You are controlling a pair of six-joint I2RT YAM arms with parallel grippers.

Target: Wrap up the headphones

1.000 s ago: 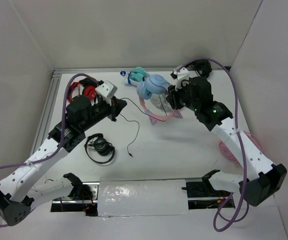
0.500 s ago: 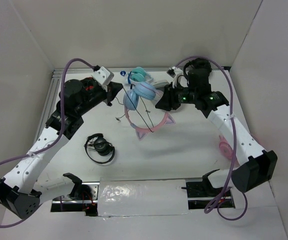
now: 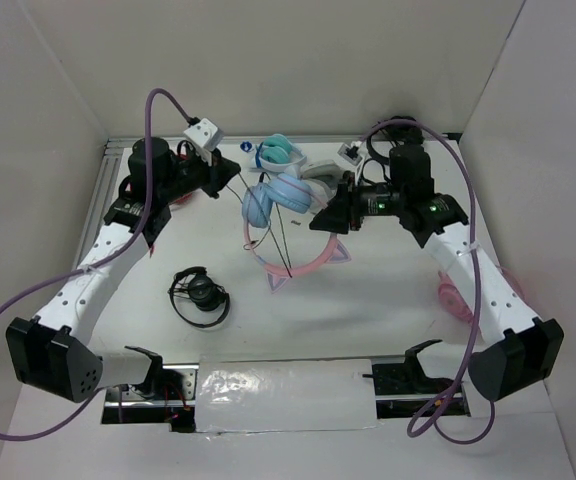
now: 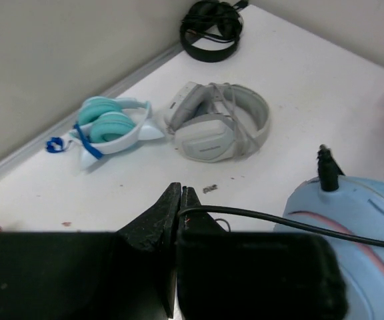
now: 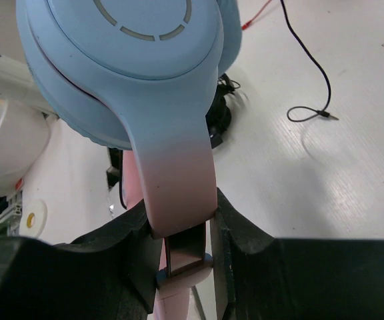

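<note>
The headphones [image 3: 266,200] hang above the table's middle, light blue ear cups up and the pink cat-eared headband [image 3: 306,262] below. My right gripper [image 3: 328,214] is shut on the headband's arm [image 5: 179,193], just under one ear cup [image 5: 125,53]. My left gripper [image 3: 234,172] is shut on the thin black cable [image 4: 259,215], which runs from its pinched jaws [image 4: 181,212] to the blue ear cup [image 4: 352,227]. More cable [image 3: 284,232] crosses the headband. The cable's loose end [image 5: 310,110] lies on the table.
A black pair [image 3: 200,296] lies front left. A teal-and-white pair [image 3: 278,152] and a grey-white pair [image 4: 219,123] lie at the back, with another black pair [image 4: 211,30] in the far corner. An all-pink pair [image 3: 455,297] lies under my right arm.
The left gripper has swung back-left, pulling the cable off the table. The right gripper has carried the headphones left and toward the front.
</note>
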